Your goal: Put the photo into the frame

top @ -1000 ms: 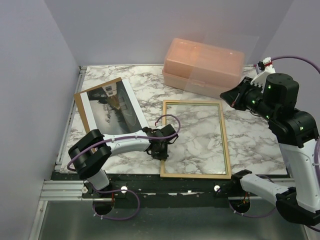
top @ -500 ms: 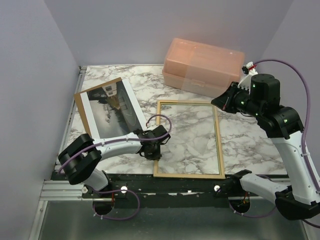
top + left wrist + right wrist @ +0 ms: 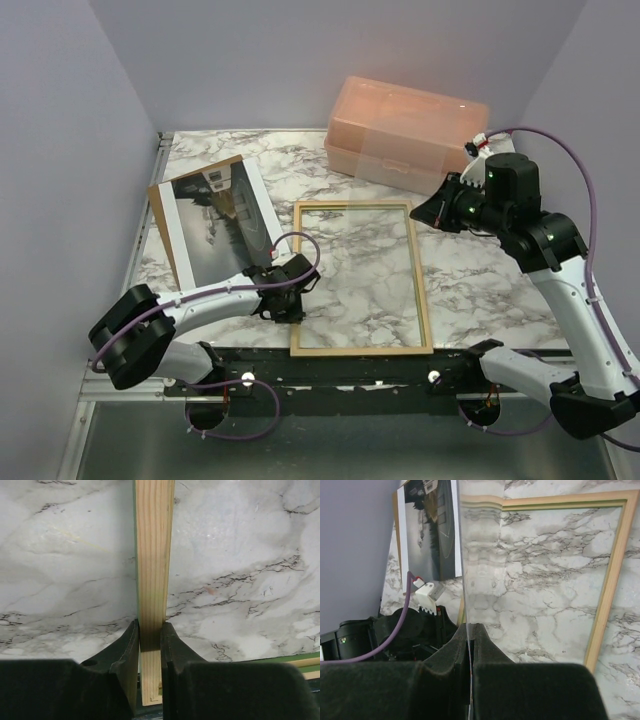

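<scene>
two grippers, both clamped; left gripper [image 3: 150, 630] pinches the near left rail of the frame [image 3: 421, 290], which lies pale wood side up on the marble table [image 3: 480, 280]; right gripper [image 3: 470, 630] nips a clear pane [image 3: 475, 580] edge-on; photo [image 3: 215, 225] face up on the brown backing panel [image 3: 160, 215], far left.

A white marble-patterned counter [image 3: 480, 280] with grey veins carries three things. A peach plastic box [image 3: 405, 130], lid shut, sits at the far right. The frame [image 3: 360, 350] lies flat in the near middle, pale wood side up, marble showing through it. At the left lies a brown backing panel [image 3: 160, 228], angled, with the photo [image 3: 215, 225] resting on top of it
</scene>
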`<state>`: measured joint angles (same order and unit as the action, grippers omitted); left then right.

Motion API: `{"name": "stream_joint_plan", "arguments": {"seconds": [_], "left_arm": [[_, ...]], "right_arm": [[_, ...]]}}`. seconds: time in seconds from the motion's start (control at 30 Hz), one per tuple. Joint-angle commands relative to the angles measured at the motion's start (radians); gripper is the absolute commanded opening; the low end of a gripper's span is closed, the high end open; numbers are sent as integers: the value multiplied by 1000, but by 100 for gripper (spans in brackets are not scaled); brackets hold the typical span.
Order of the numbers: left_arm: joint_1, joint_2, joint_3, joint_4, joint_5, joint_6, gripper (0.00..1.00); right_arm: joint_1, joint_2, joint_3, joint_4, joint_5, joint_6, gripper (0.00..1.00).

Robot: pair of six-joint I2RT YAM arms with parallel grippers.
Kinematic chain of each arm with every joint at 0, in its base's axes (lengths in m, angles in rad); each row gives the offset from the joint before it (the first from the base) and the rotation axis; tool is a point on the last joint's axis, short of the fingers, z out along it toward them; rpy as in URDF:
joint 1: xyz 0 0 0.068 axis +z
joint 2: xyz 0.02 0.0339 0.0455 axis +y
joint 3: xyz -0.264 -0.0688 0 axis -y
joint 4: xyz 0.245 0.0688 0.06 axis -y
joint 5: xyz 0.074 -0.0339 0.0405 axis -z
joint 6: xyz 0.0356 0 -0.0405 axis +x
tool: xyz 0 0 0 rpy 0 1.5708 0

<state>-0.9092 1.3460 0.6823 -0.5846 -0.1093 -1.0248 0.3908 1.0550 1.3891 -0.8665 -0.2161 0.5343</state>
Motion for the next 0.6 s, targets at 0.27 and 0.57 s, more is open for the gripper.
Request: {"name": "stream_joint_plan", "arguments": {"seconds": [0.27,0.57], "left_arm": [[75,-40,-30,-5,-40,92,0],[74,-38,-7,-6,-43,141,26]], "right_arm": [[-3,22,-56,78,-113,4,0],[-3,32,-88,84,-154,-6,0]]}}
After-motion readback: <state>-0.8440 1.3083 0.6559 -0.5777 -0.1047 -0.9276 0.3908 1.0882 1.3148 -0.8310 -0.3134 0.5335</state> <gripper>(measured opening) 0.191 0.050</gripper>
